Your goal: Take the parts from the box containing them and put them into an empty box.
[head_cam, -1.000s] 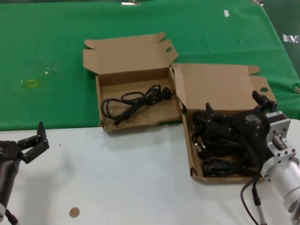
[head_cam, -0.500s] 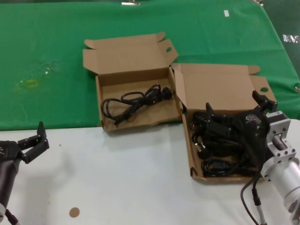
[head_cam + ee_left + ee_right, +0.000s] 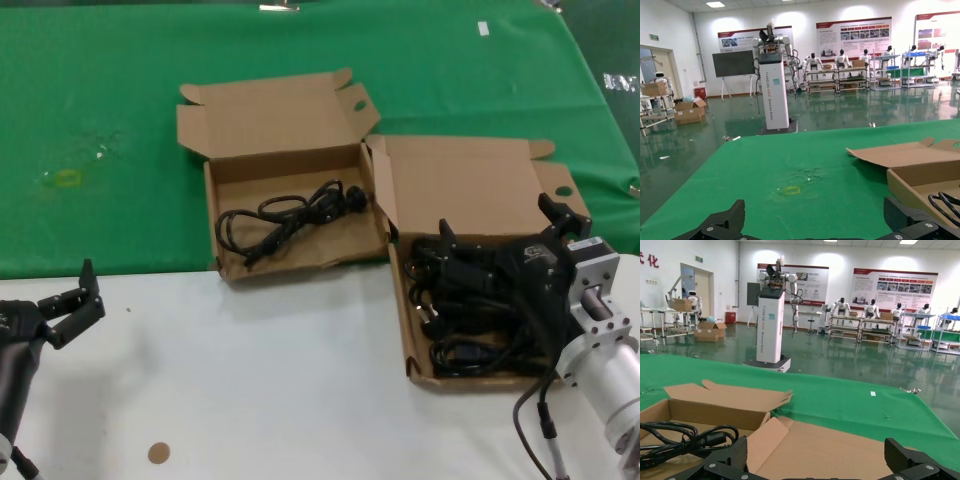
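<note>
In the right-hand box [image 3: 470, 375], beside the left box [image 3: 290, 262], lies a heap of black power cords [image 3: 455, 320]. The right gripper [image 3: 505, 232] hovers over that heap, fingers spread wide, holding nothing. One cord [image 3: 285, 215] already lies in the left box, so one transfer looks done and several remain. The left gripper [image 3: 70, 300] is parked well apart from the boxes, fingers parted, empty. No legible writing on either box; distant wall posters unreadable.

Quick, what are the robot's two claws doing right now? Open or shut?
Left claw: open, holding nothing, parked over the white table.
Right claw: open, holding nothing, above the box of cords.
</note>
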